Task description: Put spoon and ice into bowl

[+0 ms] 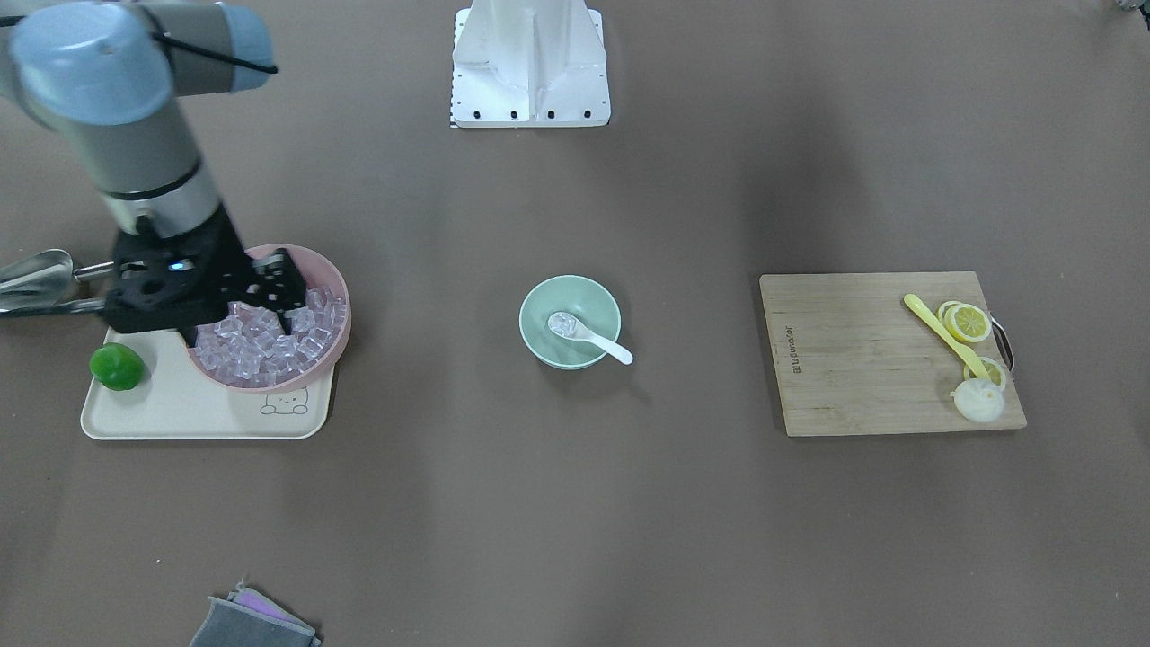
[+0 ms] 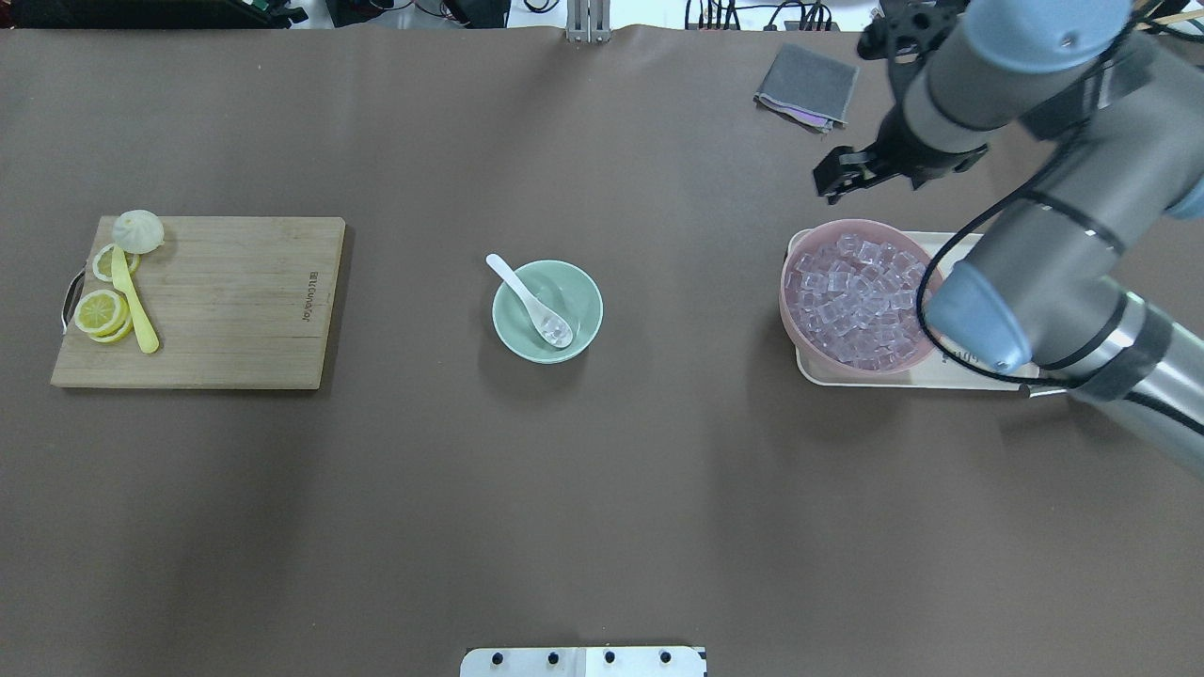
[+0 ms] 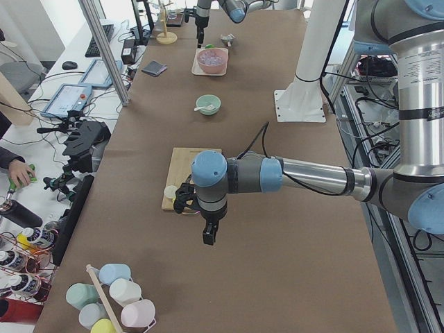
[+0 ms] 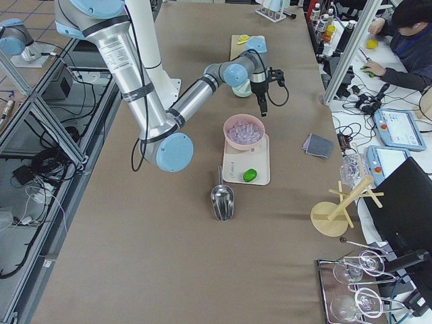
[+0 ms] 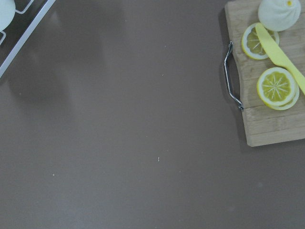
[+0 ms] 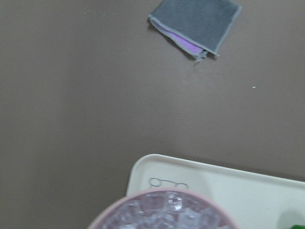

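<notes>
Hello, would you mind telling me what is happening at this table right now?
The white spoon lies in the mint bowl with one ice cube in its scoop. The right end effector hovers by the pink bowl of ice, holding nothing visible. The left end effector hangs beside the cutting board, touching nothing.

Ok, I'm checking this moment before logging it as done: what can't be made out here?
Left gripper: seen only in the left side view, too small; jaws unreadable.
Right gripper: front view, black on black over the pink bowl; jaws unclear.
Scoop: front view, cut by the edge, handle end covered by the right gripper.
Ice in the spoon: too small to count.
</notes>
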Robot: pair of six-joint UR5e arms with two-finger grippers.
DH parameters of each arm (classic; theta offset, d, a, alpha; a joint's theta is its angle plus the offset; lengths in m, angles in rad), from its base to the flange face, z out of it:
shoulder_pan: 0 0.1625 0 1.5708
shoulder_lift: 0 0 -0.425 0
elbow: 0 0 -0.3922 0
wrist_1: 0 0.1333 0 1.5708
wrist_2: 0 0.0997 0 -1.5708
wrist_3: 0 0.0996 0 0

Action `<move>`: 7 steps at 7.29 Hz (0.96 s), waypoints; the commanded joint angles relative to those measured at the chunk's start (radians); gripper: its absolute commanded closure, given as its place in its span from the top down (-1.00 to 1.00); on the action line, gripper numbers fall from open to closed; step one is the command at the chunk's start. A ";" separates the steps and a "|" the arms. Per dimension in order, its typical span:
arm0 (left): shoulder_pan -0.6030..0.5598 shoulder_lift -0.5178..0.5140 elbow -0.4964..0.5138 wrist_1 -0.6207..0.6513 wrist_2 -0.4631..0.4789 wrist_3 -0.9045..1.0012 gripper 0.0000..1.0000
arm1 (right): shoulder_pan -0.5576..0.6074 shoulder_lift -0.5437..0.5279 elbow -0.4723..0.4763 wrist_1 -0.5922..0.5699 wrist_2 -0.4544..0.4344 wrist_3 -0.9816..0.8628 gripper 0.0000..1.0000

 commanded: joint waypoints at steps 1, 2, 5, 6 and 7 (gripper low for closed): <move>-0.005 0.001 0.001 -0.002 0.002 0.005 0.98 | 0.223 -0.208 0.031 0.002 0.144 -0.322 1.00; -0.005 0.001 -0.001 -0.002 0.002 0.005 0.98 | 0.296 -0.320 0.062 0.002 0.156 -0.463 1.00; -0.005 0.001 -0.004 0.000 0.000 0.005 0.98 | 0.434 -0.662 0.151 0.002 0.277 -0.584 1.00; -0.005 0.001 -0.004 0.000 0.002 0.004 0.98 | 0.468 -0.724 0.146 0.002 0.287 -0.584 1.00; -0.005 0.001 -0.004 0.000 0.002 0.004 0.98 | 0.511 -0.758 0.142 0.000 0.279 -0.584 1.00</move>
